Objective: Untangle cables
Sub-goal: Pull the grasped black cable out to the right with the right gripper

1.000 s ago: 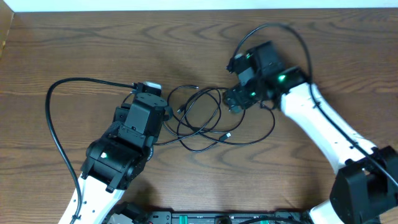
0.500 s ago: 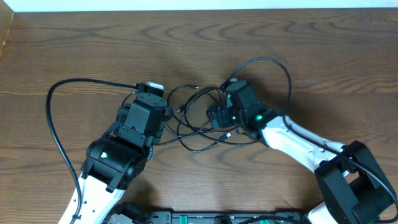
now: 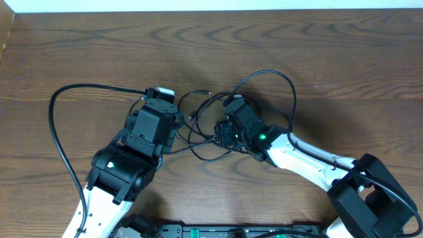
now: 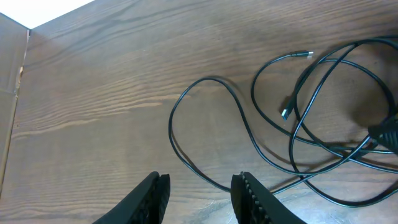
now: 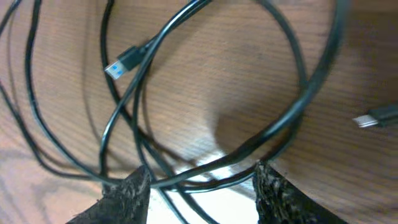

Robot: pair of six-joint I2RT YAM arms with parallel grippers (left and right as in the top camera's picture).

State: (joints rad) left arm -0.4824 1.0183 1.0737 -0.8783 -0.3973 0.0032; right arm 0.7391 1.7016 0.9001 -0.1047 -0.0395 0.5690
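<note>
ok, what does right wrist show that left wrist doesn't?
Only right wrist: close-up of black cable strands crossing between the parted fingers of the right end effector. Only left wrist: a wide open loop of cable beside the tangle, reaching the gap between the fingers of the left end effector, plus the table's edge. Both: that black tangle, plug ends, the wood table.

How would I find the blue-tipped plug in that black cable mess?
On the wooden table, find the tangle of black cables. Inside its loops lies the plug. Its tip is blue; the plug above it is silver-tipped.
</note>
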